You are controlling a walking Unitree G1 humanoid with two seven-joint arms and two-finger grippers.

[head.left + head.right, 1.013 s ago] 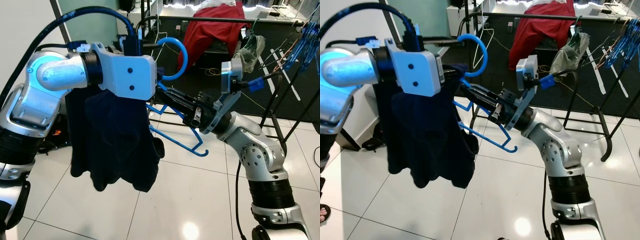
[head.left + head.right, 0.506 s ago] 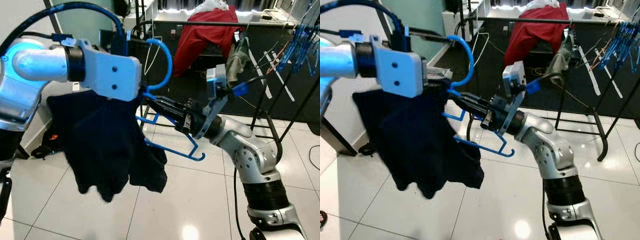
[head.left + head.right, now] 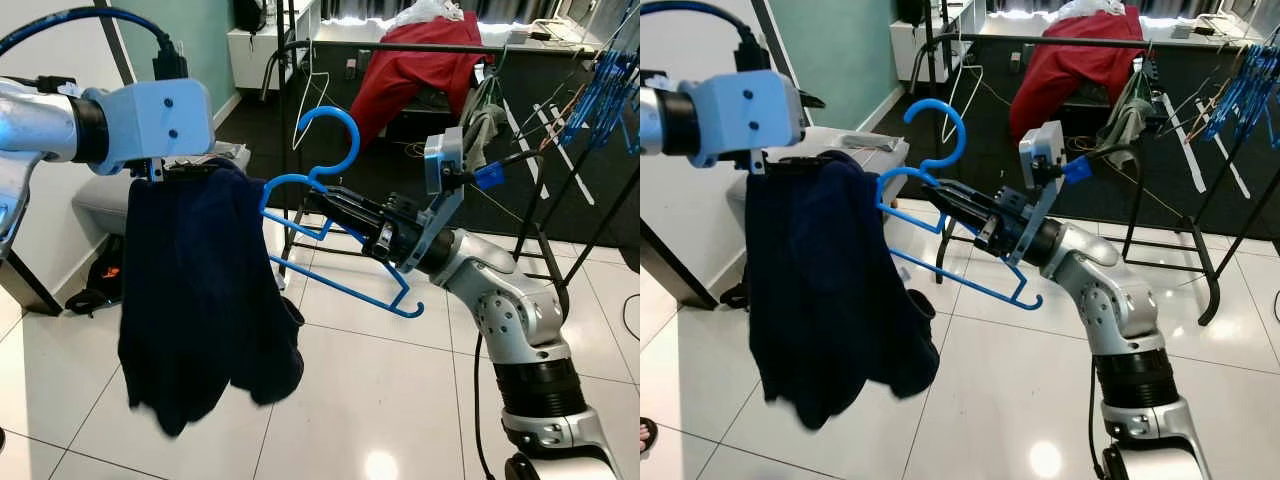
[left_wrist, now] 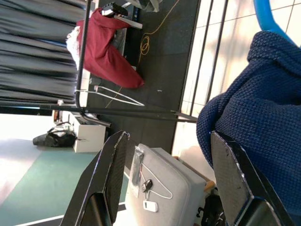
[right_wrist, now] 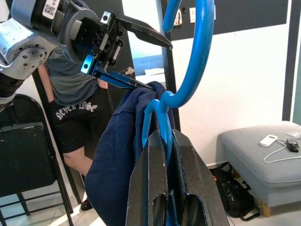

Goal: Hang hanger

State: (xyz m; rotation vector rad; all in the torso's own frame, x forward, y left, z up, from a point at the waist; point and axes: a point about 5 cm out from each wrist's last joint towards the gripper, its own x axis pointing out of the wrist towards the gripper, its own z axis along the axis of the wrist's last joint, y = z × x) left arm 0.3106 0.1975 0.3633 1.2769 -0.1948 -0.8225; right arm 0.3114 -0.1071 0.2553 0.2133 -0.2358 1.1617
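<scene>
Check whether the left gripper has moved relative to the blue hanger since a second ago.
Yes. The left gripper has drawn away to the robot's left of the blue hanger, baring its hook, with the navy garment draped from its lower finger.

Glossy white tile floor (image 3: 350,400), teal wall (image 3: 855,50), grey ottoman (image 5: 263,155), black clothes rail (image 3: 450,47).

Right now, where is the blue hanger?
The blue hanger is up in the air in front of the robot, pinched in the right gripper, with the dark blue garment draped on its left end.

One blue hanger (image 3: 330,215), one navy garment (image 3: 200,300), two tools.
</scene>
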